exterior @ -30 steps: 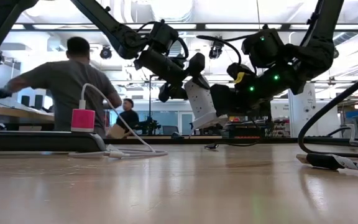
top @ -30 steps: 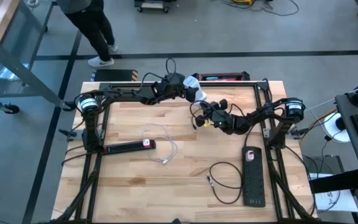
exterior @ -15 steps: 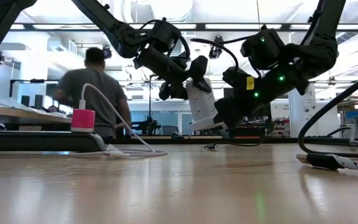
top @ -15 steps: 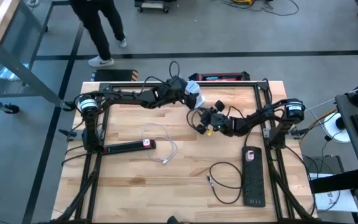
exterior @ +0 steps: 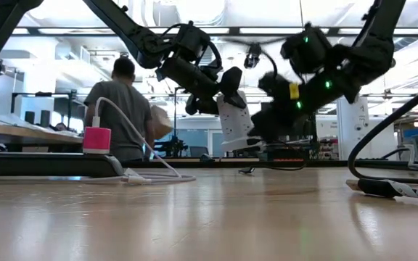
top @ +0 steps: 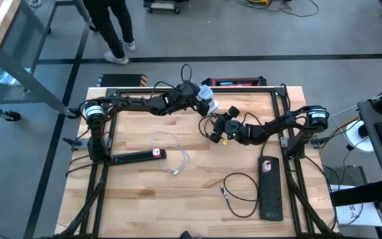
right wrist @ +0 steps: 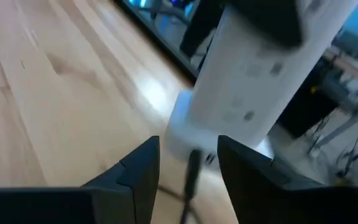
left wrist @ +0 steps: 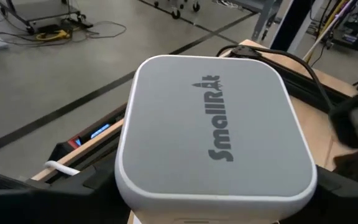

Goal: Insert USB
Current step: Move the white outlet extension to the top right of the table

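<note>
I see the left gripper (top: 204,101) in the upper centre of the high view, lifted above the table (top: 138,199). Its fingers are closed on the white charger block (left wrist: 213,127), which carries the word SmallRig on its grey face and hangs tilted in the low view (exterior: 232,123). The right gripper (right wrist: 188,163) is just beside the block's lower end, in the centre of the high view (top: 219,131). Its fingers stand a little apart with a thin dark USB cable (right wrist: 191,171) between them; if they grip it I cannot tell. A person (exterior: 125,109) stands in the left background.
</note>
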Controlling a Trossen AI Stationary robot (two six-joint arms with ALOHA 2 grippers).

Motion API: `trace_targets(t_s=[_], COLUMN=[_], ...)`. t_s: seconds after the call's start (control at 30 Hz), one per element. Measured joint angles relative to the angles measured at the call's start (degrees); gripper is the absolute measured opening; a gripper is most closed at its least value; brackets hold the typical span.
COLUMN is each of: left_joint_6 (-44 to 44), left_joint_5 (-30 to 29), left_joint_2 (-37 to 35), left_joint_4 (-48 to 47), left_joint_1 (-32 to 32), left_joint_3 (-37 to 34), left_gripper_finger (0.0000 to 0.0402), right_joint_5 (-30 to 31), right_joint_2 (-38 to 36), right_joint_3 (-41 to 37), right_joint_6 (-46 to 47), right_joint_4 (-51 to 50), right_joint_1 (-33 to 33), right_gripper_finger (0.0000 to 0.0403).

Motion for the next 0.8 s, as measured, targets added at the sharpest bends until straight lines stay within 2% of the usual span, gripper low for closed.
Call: trace_targets(t_s=[0.17,0.43,0.53,0.6,0.7,0.8], left_joint_6=[0.2,1.8,5.0,8.2,14.7,23.4], left_joint_5=[0.4,1.9,3.6,5.3,8.1,12.7], left_joint_2=[0.0,0.0,0.0,0.0,0.0,0.0], left_joint_4=[0.0,0.7,0.5,0.5,0.0,-0.8], left_joint_1=[-0.1,-0.1,-0.1,-0.1,-0.3,-0.5], left_joint_3=[0.0,0.0,0.0,0.0,-0.1,-0.1], left_gripper_finger=[0.0277,0.0278,0.0277,0.0278,0.0277,0.0277], right_joint_5=[0.1,-2.2,-7.9,-13.5,-21.2,-26.6], right_joint_2=[-6.0,-14.2,-17.8,-19.9,-21.5,-21.4], right_joint_3=[0.0,0.5,3.3,6.8,13.2,18.3], right_joint_6=[-6.6,-2.3,-2.3,-2.3,-3.7,-7.5], right_joint_4=[-0.4,-5.1,-13.9,-23.3,-37.6,-46.3], right_joint_1=[-0.1,-1.4,-3.0,-4.9,-8.5,-12.0], right_gripper_finger=[0.0163,0.0232,0.0263,0.0281,0.0299,0.0308])
